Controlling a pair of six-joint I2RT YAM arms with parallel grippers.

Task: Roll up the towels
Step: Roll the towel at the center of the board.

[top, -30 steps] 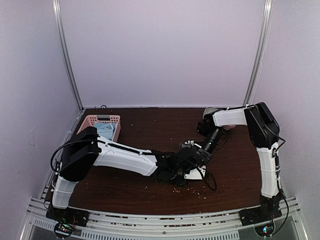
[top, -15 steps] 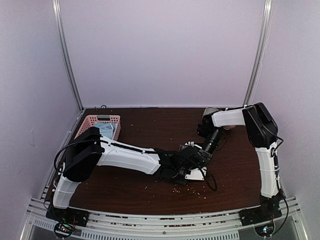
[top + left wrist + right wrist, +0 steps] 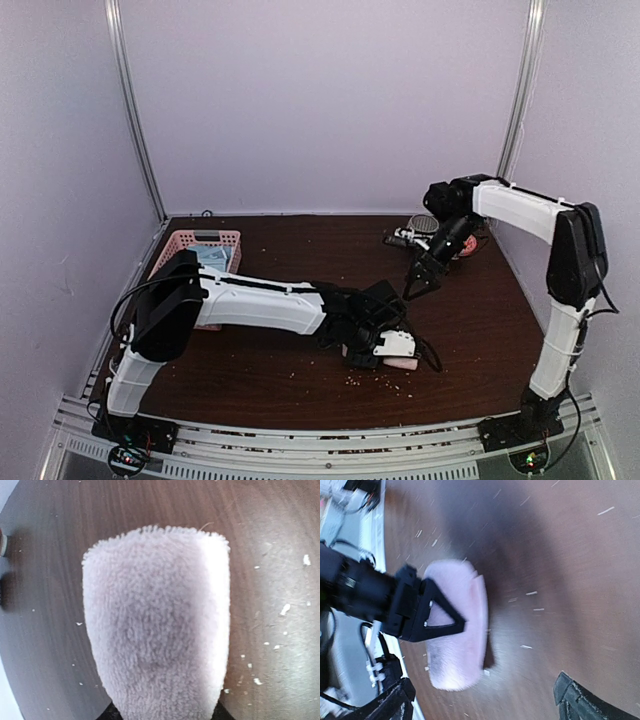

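Note:
A light pink towel (image 3: 157, 625), rolled into a thick roll, lies on the brown table (image 3: 300, 375) near the front middle. My left gripper (image 3: 393, 350) is shut around the middle of this roll, which fills the left wrist view; only the dark finger bases show at the bottom edge. The right wrist view shows the same towel (image 3: 462, 650) with one of the left gripper's black fingers (image 3: 432, 612) lying across it. My right gripper (image 3: 418, 282) hangs open above the table, behind and to the right of the roll, holding nothing.
A pink basket (image 3: 190, 240) with pale blue cloths (image 3: 210, 258) stands at the back left. A striped mug (image 3: 424, 224) stands at the back right, under the right arm. Pale crumbs (image 3: 352, 380) lie scattered near the roll.
My right gripper has opened and drawn up and slightly back, away from the roll. My left gripper has narrowed onto the pink towel.

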